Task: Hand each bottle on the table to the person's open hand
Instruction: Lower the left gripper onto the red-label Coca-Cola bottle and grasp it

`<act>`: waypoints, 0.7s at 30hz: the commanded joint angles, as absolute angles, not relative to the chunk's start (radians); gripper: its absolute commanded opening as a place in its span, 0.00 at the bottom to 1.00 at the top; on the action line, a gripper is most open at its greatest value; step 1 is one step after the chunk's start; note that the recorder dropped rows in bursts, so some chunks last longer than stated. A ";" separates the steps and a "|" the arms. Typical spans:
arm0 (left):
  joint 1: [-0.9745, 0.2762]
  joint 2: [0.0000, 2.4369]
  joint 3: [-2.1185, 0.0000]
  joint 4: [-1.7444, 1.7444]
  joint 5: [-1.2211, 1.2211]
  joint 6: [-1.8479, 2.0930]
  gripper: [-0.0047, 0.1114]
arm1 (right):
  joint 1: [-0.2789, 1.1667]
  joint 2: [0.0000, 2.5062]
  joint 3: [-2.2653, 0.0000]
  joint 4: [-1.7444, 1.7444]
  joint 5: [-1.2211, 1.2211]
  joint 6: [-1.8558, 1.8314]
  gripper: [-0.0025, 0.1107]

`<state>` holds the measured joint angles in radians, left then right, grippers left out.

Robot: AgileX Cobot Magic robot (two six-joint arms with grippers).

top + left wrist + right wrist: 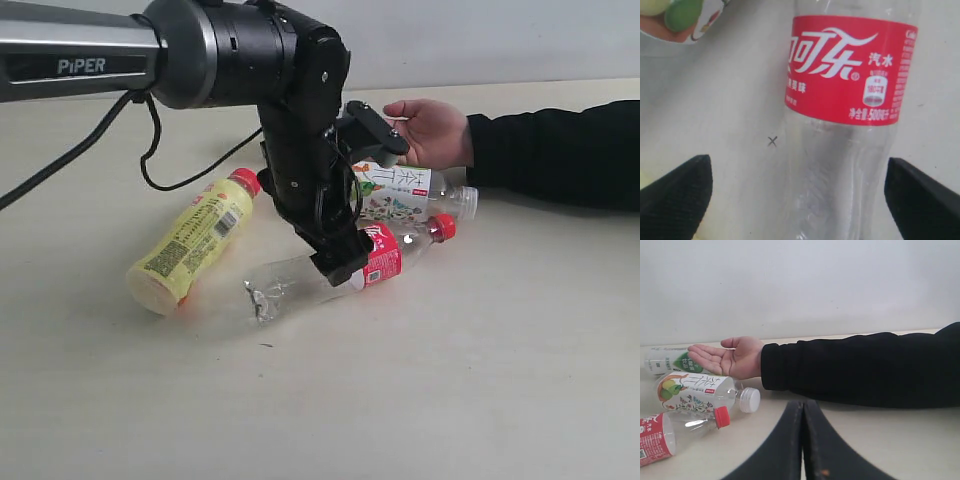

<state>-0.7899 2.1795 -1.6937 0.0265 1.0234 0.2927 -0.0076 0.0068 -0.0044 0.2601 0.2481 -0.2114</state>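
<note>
The clear bottle with red label and cap (385, 255) lies on its side on the table (480, 380). My left gripper (338, 268) is lowered over its body, open, one finger on each side and neither touching it in the left wrist view (797, 200). Left of it lies the yellow bottle with a red cap (195, 245). Just behind it is the fruit-label bottle (400, 192), by the person's open hand (430, 130). The white green-leaf bottle (665, 361) lies beyond that palm. My right gripper (803, 412) is shut and empty, well above the table.
The person's black sleeve (560, 155) stretches along the table from the right. A black cable (150, 160) hangs from the left arm over the tabletop. A small pen-marked cross (772, 141) is on the table beside the clear bottle.
</note>
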 commanded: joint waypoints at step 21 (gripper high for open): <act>-0.793 2.257 -1.703 -0.109 1.119 0.392 0.39 | -0.005 0.000 0.000 0.261 0.245 -0.212 0.02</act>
